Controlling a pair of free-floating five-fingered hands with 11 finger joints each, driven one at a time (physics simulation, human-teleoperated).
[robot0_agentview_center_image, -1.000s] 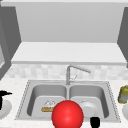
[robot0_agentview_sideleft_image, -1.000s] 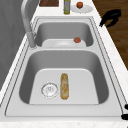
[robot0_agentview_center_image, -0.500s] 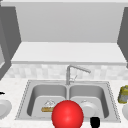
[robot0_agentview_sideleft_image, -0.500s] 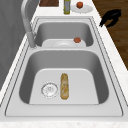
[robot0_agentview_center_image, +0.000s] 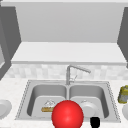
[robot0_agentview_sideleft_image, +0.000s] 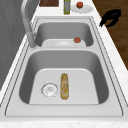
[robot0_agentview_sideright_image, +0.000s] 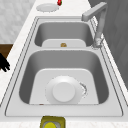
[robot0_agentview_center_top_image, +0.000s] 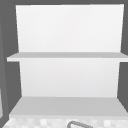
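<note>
Black right hand (robot0_agentview_center_image: 94, 122) hovering off the tabletop's front edge beside the right basin, fingers loosely curled and holding nothing (robot0_agentview_sideleft_image: 110, 17), white round plate (robot0_agentview_sideright_image: 64, 93) on that basin's floor nearby, brown bread roll (robot0_agentview_sideleft_image: 64, 86) in the left basin.

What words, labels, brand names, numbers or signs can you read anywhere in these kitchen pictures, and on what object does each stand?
None can be read. The yellow-green bottle on the counter right of the sink bears no legible label; the plates, faucet and shelves are plain.
</note>
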